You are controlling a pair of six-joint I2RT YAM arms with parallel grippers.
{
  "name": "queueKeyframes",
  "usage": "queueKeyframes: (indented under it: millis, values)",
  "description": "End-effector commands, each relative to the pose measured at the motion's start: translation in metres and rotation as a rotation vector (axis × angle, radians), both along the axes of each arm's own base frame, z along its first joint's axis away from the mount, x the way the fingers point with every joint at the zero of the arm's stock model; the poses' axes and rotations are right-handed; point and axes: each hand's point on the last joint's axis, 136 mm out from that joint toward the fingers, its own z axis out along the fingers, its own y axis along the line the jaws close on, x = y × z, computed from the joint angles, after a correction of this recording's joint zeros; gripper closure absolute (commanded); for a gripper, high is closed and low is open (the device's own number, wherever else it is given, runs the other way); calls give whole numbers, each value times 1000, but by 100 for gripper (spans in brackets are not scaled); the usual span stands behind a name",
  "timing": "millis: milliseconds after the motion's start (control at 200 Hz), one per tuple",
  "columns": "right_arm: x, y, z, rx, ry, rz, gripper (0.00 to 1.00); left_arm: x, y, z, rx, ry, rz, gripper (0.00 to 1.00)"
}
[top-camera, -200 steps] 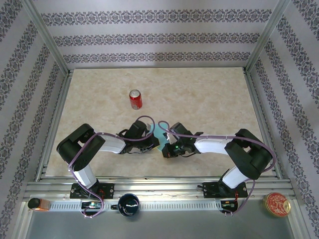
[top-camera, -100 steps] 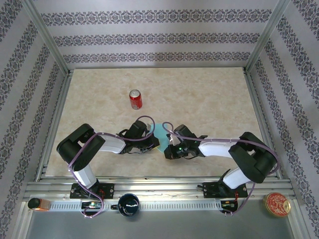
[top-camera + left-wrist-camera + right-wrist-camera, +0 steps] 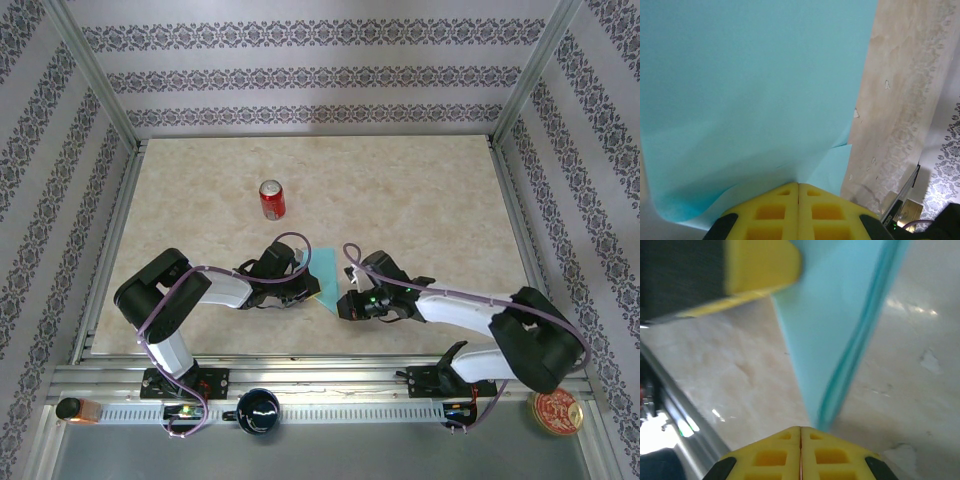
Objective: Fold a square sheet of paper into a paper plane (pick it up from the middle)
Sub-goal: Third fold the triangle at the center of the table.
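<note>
Marble-look table (image 3: pixel 420 200). Turquoise sheet of paper (image 3: pixel 326 270), partly folded, lies on the surface at near-centre between the two wrists. Left gripper (image 3: pixel 798 192) fingers are pressed together, pinching the sheet's lower edge. Right gripper (image 3: pixel 801 432) fingers are closed, with the sheet's folded corner at their tips; can't tell if it's gripped. Red can (image 3: pixel 272 199) stands upright, well behind.

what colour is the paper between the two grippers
Plain turquoise-blue. The paper shows best in the left wrist view.
</note>
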Motion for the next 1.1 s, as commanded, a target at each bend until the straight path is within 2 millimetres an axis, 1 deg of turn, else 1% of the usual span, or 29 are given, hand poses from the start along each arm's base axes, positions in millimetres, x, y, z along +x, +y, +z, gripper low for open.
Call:
queueKeyframes:
  millis: [0, 75, 170, 275, 370, 490, 585, 689, 819, 904, 994, 1094]
  values:
    - [12, 12, 21, 64, 11, -12, 91, -7, 7, -17, 65, 35, 1, 100]
    - [19, 19, 21, 71, 25, -2, 92, -7, 6, -16, 64, 35, 0, 100]
    - [30, 20, 10, 34, 50, -46, 93, -7, 6, -17, 62, 36, -1, 100]
    - [37, 28, 6, 52, 72, -61, 92, -7, 6, -16, 60, 34, -3, 100]
    - [38, 31, -1, 38, 102, -56, 92, -7, 5, -16, 57, 35, -4, 100]
    - [38, 29, -15, 15, 144, -66, 92, -7, 5, -16, 58, 34, -6, 100]
    - [35, 21, -30, -30, 172, -81, 92, -6, 5, -14, 58, 31, -5, 100]
    - [28, 7, -49, -75, 212, -108, 95, -1, 2, -5, 47, 7, -3, 100]
    - [20, -4, -65, -120, 252, -131, 98, 10, -6, 19, 33, -56, -25, 97]
    - [18, -3, -68, -121, 258, -130, 99, 11, -4, 32, 24, -75, 3, 90]
    - [20, -4, -67, -125, 252, -136, 99, 5, 0, 36, 10, -77, 30, 90]
    - [21, -3, -65, -123, 248, -138, 99, -3, 1, 34, 12, -56, 15, 92]
